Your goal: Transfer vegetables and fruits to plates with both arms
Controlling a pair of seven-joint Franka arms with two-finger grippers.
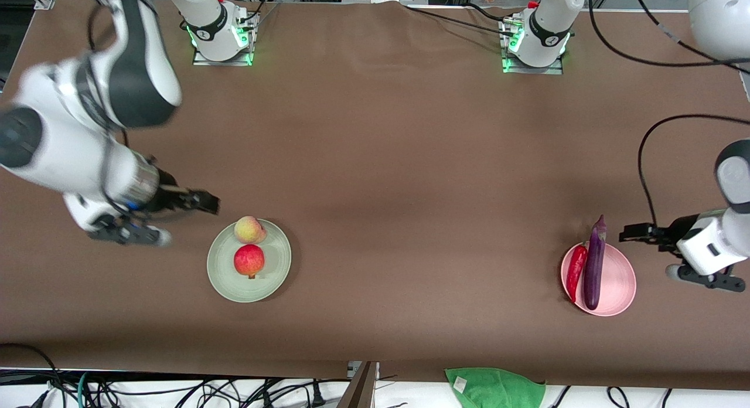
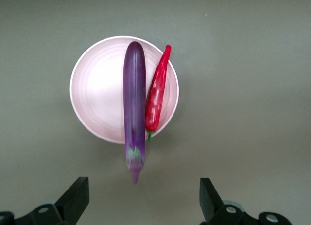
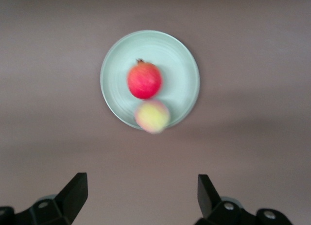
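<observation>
A: Status, biggest first?

B: Brown table, matte. Right arm is at its own end, right gripper just off the mint-green plate, jaws wide, empty. Left gripper hangs beside the pink plate, jaws wide too, nothing held.

A: Produce?

B: All plated. Purple eggplant – long, glossy – lies across the pink plate, its long axis running toward the bases, stem tip overhanging the rim. Red chili pepper lies alongside it, touching, curved, partly over the rim. Peach sits on the green plate's rim nearest the right gripper; the smooth round red pomegranate-like fruit sits mid-plate, just beside it.

A: Next?

B: Judgement – transfer looks done. Each plate lies straight ahead of its own gripper, so retracting along the approach line should clear everything. Peach on the rim might roll.
</observation>
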